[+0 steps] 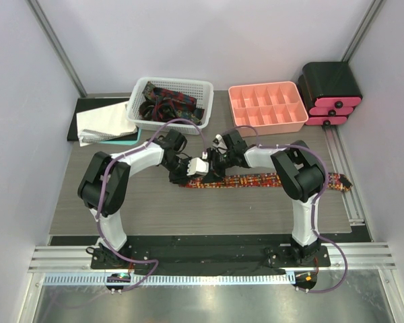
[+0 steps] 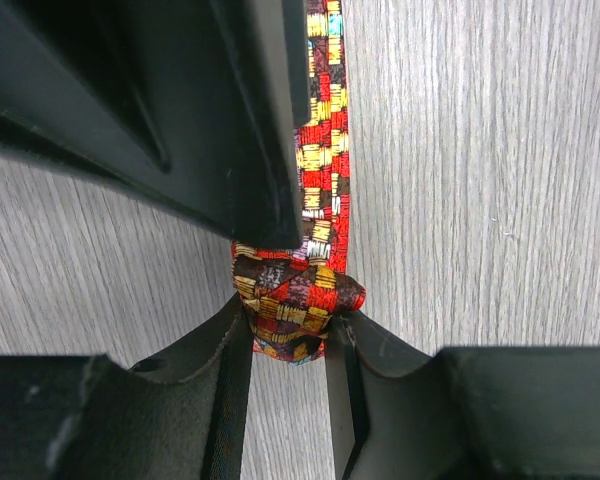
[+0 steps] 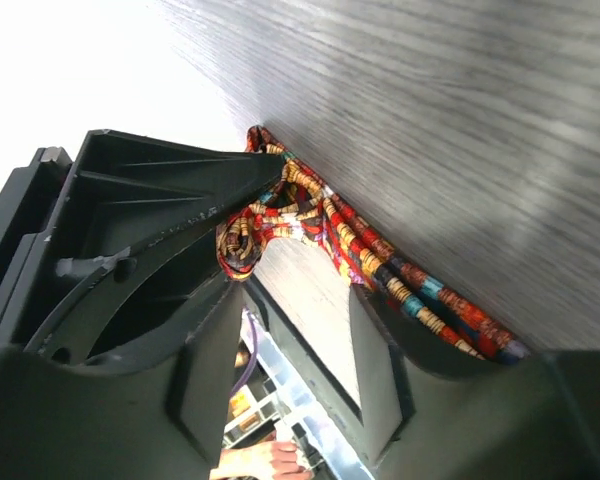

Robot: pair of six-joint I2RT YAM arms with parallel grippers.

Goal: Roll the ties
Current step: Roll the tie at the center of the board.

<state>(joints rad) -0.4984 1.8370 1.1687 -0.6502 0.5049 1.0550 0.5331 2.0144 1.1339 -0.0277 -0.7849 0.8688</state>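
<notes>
A red tie [image 1: 269, 180] with a yellow-orange print lies stretched across the table, its left end rolled into a small coil [image 2: 292, 300]. My left gripper [image 2: 290, 325] is part open around that coil, one finger on each side of it. In the top view the left gripper [image 1: 184, 172] and the right gripper [image 1: 209, 166] meet at the tie's left end. My right gripper [image 3: 300, 290] stands open. The tie [image 3: 400, 275] runs past its fingertips, with bare table showing between the fingers. More ties [image 1: 163, 102] lie heaped in a white basket [image 1: 200, 87].
A pink compartment tray [image 1: 303, 124] stands at the back, right of the basket. A black and pink drawer box [image 1: 330, 91] sits at the back right. White cloth on a dark mat [image 1: 101, 122] lies at the back left. Metal rails line the table's right edge [image 1: 347, 195].
</notes>
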